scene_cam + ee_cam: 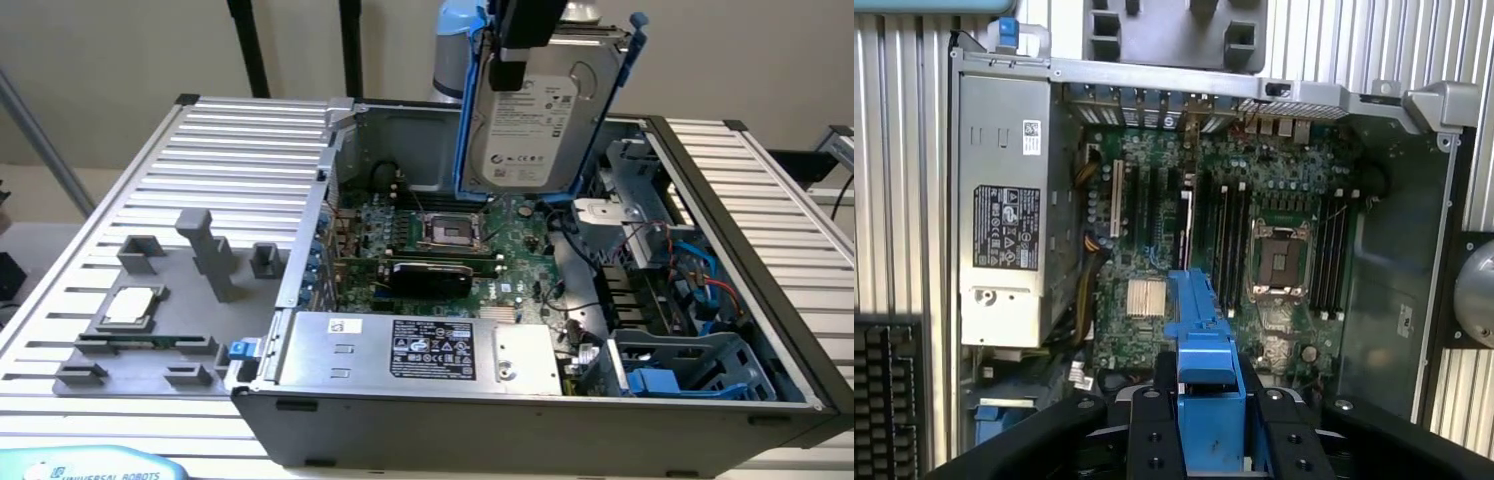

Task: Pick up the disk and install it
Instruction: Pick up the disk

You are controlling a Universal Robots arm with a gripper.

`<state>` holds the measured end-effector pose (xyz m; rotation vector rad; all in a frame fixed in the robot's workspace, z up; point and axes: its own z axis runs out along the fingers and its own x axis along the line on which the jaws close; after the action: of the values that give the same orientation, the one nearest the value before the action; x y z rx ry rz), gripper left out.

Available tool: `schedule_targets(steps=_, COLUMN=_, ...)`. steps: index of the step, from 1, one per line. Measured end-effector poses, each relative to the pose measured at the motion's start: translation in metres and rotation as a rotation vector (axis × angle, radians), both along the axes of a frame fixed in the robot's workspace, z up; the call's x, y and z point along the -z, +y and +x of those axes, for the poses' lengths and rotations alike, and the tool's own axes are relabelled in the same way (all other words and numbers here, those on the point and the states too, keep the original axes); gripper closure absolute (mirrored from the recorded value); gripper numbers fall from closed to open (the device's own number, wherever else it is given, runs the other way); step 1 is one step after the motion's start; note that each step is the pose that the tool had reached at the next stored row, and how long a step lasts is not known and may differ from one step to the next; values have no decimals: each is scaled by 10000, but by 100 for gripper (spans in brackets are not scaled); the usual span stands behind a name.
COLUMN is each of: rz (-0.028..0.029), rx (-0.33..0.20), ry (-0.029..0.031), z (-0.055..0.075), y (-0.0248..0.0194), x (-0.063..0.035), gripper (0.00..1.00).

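Observation:
The disk (541, 120), a silver-grey hard drive with a white label and blue rails, hangs on edge above the back of the open computer case (534, 412). My gripper (511, 55) is shut on its upper part, gripping from above. In the wrist view the disk's blue rail (1202, 330) stands edge-on between my two black fingers (1150, 430), with the gripper (1206, 432) closed around it. Below it lies the motherboard (1254, 200).
Inside the case are the motherboard (441, 230), a silver power supply (414, 345) at the front and a blue plastic cage (687, 365) at the exterior view's right. A grey fixture (147, 330) carrying a small silver chip (134, 303) lies on the slatted table (240, 150) on the left.

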<state>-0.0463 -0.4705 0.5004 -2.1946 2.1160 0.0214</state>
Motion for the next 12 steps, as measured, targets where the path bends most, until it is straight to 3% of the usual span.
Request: schedule_targets(steps=12, rz=0, rx=-1, ry=-73, z=158, y=-307, x=52, gripper=67)
